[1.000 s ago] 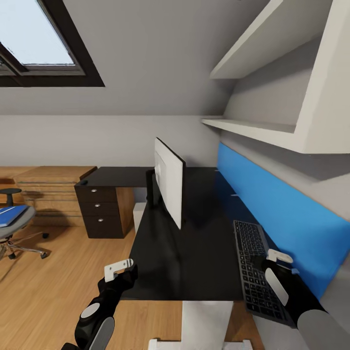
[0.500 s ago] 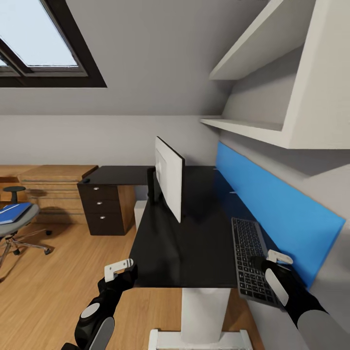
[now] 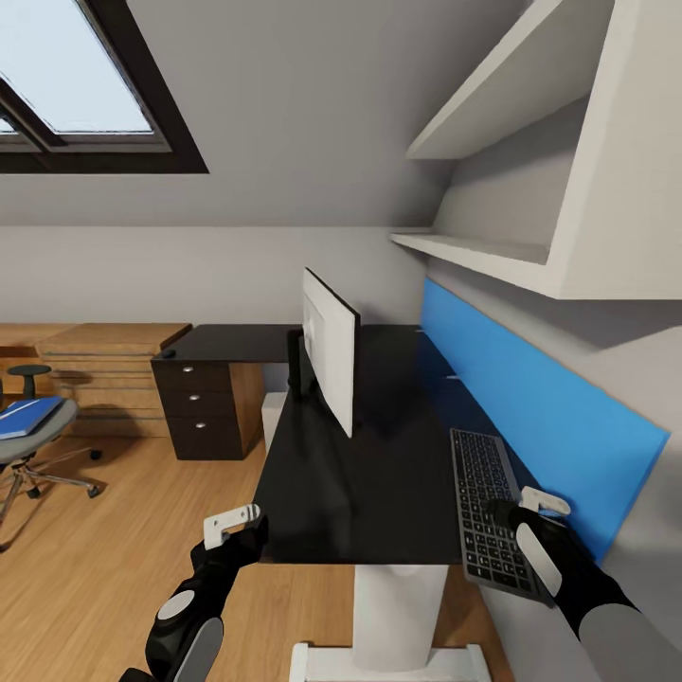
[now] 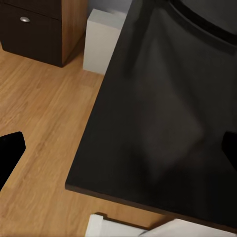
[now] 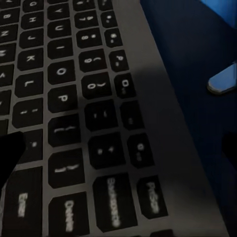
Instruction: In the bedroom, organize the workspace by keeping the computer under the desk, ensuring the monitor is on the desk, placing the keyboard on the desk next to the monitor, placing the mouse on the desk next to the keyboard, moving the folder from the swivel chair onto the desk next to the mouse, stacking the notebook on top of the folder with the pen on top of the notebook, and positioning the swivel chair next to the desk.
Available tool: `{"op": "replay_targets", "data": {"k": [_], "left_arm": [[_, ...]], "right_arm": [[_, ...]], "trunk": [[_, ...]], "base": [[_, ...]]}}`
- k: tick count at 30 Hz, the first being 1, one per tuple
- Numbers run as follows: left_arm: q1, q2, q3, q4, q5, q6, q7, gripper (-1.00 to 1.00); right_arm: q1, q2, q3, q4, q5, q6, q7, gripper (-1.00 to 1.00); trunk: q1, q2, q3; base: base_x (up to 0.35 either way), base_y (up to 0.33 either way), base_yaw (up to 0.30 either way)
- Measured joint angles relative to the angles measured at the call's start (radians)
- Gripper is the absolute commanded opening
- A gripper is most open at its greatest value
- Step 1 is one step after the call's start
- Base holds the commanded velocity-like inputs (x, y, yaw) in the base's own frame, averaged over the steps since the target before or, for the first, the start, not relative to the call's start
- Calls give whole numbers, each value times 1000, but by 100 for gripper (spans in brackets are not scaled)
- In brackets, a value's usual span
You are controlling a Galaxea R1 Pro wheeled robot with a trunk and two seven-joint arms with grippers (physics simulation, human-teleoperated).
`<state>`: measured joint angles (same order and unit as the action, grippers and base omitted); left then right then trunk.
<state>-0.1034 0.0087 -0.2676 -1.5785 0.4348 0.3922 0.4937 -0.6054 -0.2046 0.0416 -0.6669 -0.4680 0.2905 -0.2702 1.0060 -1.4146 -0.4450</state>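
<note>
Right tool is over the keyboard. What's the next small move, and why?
Probably slide the keyboard further onto the desk, toward the monitor. Its near end overhangs the desk's front edge, and the right tool sits over the keyboard's middle. Whether the tool is gripping the keyboard is unclear.

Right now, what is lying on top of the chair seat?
A blue folder lies on the chair seat. Anything lying on the folder can't be made out from here.

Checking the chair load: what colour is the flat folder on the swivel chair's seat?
Bright blue flat folder, clearest in the head view.
</note>
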Motion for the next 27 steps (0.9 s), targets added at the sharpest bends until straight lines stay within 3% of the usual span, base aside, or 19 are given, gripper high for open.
{"op": "replay_targets", "data": {"k": [11,15,17,20,23,24,27], "left_arm": [[0,0,-2,6,-1,0,1,100],[0,0,-3,7,-3,0,1,100],[0,0,-2,8,-4,-1,2,100],[0,0,-2,7,-4,-1,2,100],[0,0,-2,8,-3,0,2,100],[0,0,-2,8,-3,0,1,100],[0,1,-1,8,-3,0,1,100]], "right_arm": [[2,0,-1,-37,-1,-7,0,100],[13,1,-1,-162,-3,-1,-3,100],[79,3,-1,-312,-8,27,-8,100],[125,3,-2,-407,-21,71,-6,100],[155,6,0,-475,-65,99,-6,100],[167,18,0,-497,-86,108,-7,100],[175,30,0,-508,-93,113,-7,100]], "trunk": [[-42,77,35],[-58,105,47],[-65,119,53],[-77,140,63],[-77,140,63],[-77,140,63],[-77,140,63]], "base": [[0,0,0],[0,0,0],[0,0,0],[0,0,0],[0,0,0],[0,0,0],[0,0,0]]}}
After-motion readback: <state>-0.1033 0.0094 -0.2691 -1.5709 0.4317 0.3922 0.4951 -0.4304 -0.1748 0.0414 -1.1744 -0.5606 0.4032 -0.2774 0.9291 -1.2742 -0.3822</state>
